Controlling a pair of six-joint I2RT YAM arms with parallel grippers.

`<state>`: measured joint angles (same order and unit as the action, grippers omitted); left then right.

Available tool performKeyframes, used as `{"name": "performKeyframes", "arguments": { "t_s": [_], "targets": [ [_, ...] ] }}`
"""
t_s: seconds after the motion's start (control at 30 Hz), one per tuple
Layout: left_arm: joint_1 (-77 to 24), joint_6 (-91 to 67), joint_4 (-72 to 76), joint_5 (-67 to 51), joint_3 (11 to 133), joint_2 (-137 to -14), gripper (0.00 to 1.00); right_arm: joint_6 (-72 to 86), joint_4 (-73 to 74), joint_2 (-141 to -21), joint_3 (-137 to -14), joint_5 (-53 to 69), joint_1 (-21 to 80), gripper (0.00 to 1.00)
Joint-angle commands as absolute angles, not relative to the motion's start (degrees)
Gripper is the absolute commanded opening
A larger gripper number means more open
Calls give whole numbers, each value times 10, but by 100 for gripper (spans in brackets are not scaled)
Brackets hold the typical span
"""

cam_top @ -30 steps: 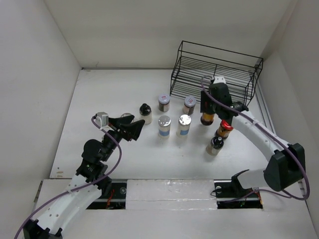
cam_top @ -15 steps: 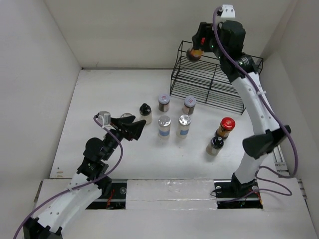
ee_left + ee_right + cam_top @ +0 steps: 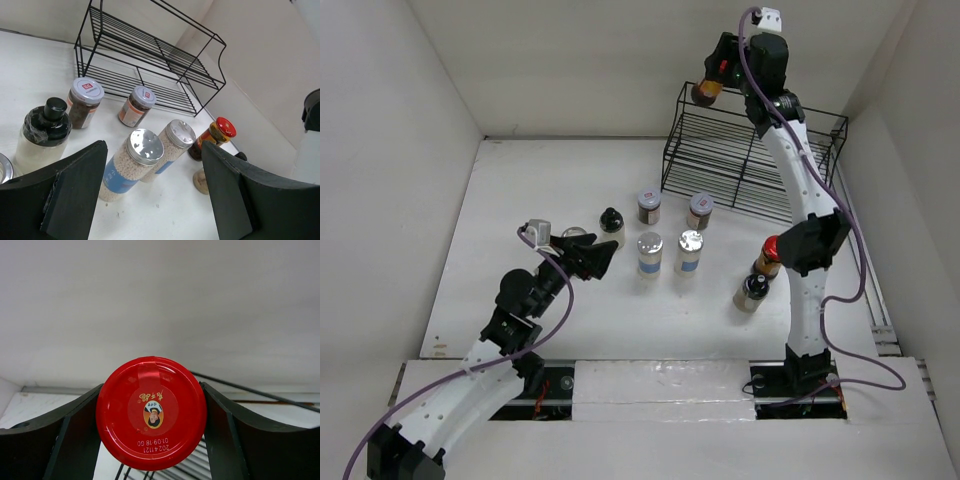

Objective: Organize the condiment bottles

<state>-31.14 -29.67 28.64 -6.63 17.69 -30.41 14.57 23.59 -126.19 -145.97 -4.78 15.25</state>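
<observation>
Right hand: closed on a red-capped jar, fingers pressed to both sides of it. We see it held high, in the top view over the far left corner of the rack. From the wrist the cap faces the camera, with the wall behind it and rack wires below.

Left hand: fingers spread wide, gripping nothing, well above the worktop at near left, pointed at the group of jars.

On the worktop, all upright:
- Two spice jars just near of the rack, side by side.
- Two silver-lidded jars with blue labels, side by side just near of the spice jars.
- Black-capped jar left of these, beside the left hand's fingertips but apart from them.
- A silver lid shows just behind the left hand; we cannot tell more of it.
- Red-capped bottle to the right, partly hidden by the right arm.
- Dark-capped bottle just near of the red-capped bottle.

No jar stands on the rack shelves.
</observation>
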Motion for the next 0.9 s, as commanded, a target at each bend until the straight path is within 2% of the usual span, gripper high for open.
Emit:
{"name": "performKeyframes", "arguments": {
  "t_s": [0.0, 0.3, 0.6, 0.77, 0.87],
  "targets": [
    [-314, -301, 323, -70, 181, -298, 72, 173, 56, -1251, -1523, -33, 147, 25],
    [-314, -295, 323, -59, 181, -287, 72, 185, 18, -1308, -1523, -38, 142, 25],
    [-314, -295, 318, -59, 181, -298, 72, 172, 23, -1303, -1429, -33, 147, 25],
    [-314, -295, 318, -59, 181, -286, 72, 151, 37, -1309, -1428, -46, 165, 33],
    [-314, -295, 318, -59, 181, -286, 72, 134, 49, -1309, -1428, -75, 177, 41]
  ]
}}
